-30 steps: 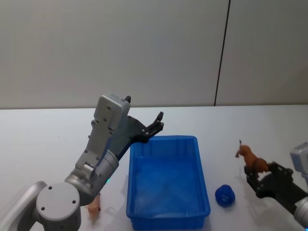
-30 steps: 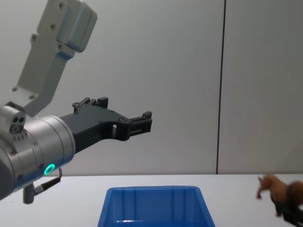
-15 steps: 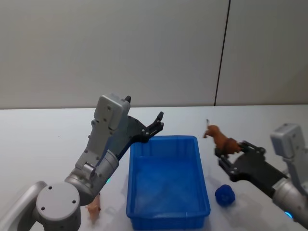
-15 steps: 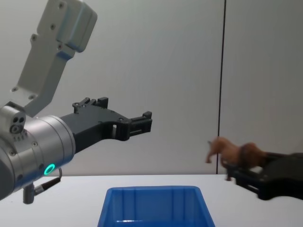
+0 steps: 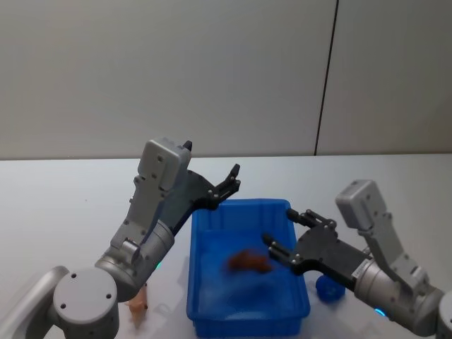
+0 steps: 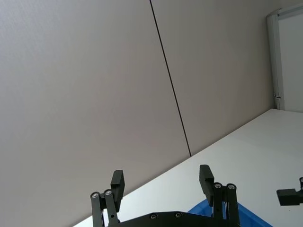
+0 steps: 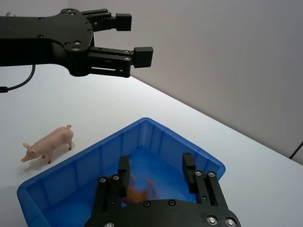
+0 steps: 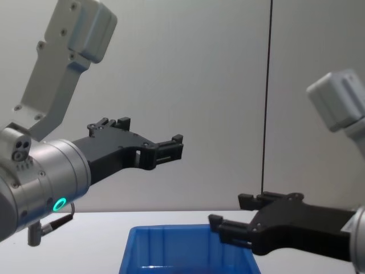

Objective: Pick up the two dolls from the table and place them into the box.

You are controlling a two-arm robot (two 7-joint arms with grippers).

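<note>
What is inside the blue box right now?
A blurred brown doll is inside the box, below the open right gripper. That gripper covers part of the floor. The pink doll stands outside, on the table.

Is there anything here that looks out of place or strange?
Nothing damaged or spilled. The pink pig doll stands on the table outside the blue box, and a small blue round thing lies beside the box's right wall.

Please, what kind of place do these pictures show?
Probably a robot test room: bare grey panelled wall, plain white table, and a bright blue open plastic bin near a peach-pink toy pig.
</note>
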